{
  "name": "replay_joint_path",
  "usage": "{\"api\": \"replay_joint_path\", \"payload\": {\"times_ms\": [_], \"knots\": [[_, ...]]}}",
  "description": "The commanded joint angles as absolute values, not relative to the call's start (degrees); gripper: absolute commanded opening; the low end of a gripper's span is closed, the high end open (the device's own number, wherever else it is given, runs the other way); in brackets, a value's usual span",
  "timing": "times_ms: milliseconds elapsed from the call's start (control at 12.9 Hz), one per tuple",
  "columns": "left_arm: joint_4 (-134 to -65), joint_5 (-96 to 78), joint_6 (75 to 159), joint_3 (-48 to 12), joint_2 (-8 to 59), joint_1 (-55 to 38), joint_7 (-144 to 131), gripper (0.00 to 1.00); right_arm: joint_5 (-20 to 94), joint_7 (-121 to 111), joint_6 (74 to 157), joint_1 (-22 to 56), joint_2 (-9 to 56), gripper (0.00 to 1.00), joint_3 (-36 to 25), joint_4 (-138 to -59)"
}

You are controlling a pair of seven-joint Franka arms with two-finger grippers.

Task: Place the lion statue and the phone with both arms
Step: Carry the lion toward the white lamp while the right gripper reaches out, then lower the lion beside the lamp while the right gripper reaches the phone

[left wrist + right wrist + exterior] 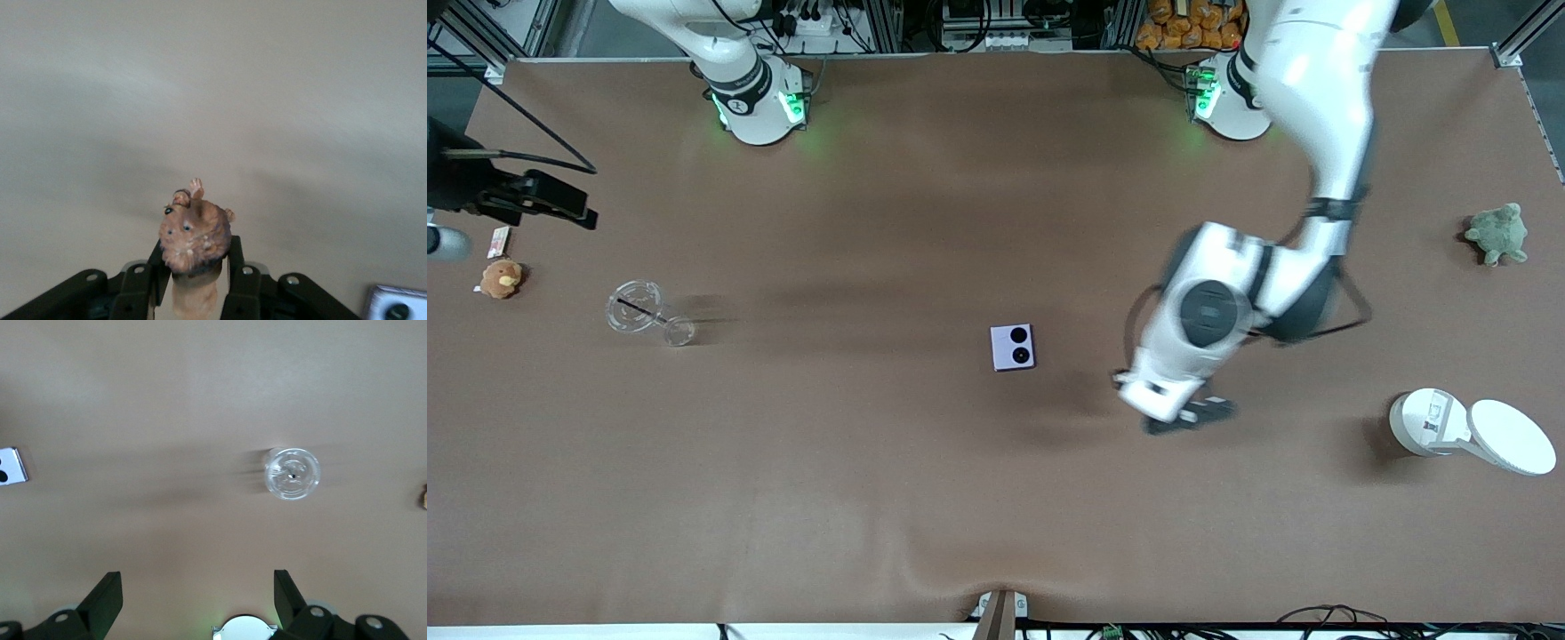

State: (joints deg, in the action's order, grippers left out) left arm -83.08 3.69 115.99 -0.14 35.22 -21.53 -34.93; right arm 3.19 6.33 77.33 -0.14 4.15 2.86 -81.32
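The lion statue (194, 235) sits clamped between the left gripper's (1199, 414) fingers (244, 283), lower right of centre in the front view. The phone (1013, 347) lies mid-frame. The right gripper (198, 597), at the upper-left edge, gapes wide and empty.

The left gripper (195, 283) clamps the lion (194, 235), held above the bare tabletop (213, 100). The phone's (395, 305) corner shows nearby.

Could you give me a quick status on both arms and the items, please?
Left tool shut on lion, over bare table beside phone. Right tool open, waiting. Phone flat mid-table. Nothing in the way.
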Motion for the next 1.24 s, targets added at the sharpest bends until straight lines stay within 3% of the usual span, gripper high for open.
{"api": "replay_joint_path", "payload": {"times_ms": [0, 232, 619, 1161], "knots": [[-84.46, 7.10, 115.49, -0.88, 35.15, -15.85, -28.85, 0.00, 3.52, 6.33, 77.43, 4.12, 5.45, 1.00, 2.73, -80.68], [-84.90, 12.55, 115.49, -0.88, 36.38, -8.46, -18.93, 0.00, 3.34, 6.07, 79.53, 6.94, 10.45, 1.00, 2.72, -80.68], [-85.08, 15.38, 115.75, -0.88, 38.32, 2.09, -3.11, 0.00, 4.65, 7.03, 90.23, 14.83, 20.28, 1.00, 2.81, -80.77], [-85.08, 18.45, 117.51, -0.97, 41.48, 3.16, -0.88, 0.00, 6.50, 11.04, 112.73, 27.31, 34.70, 1.00, 2.81, -81.30]]}}
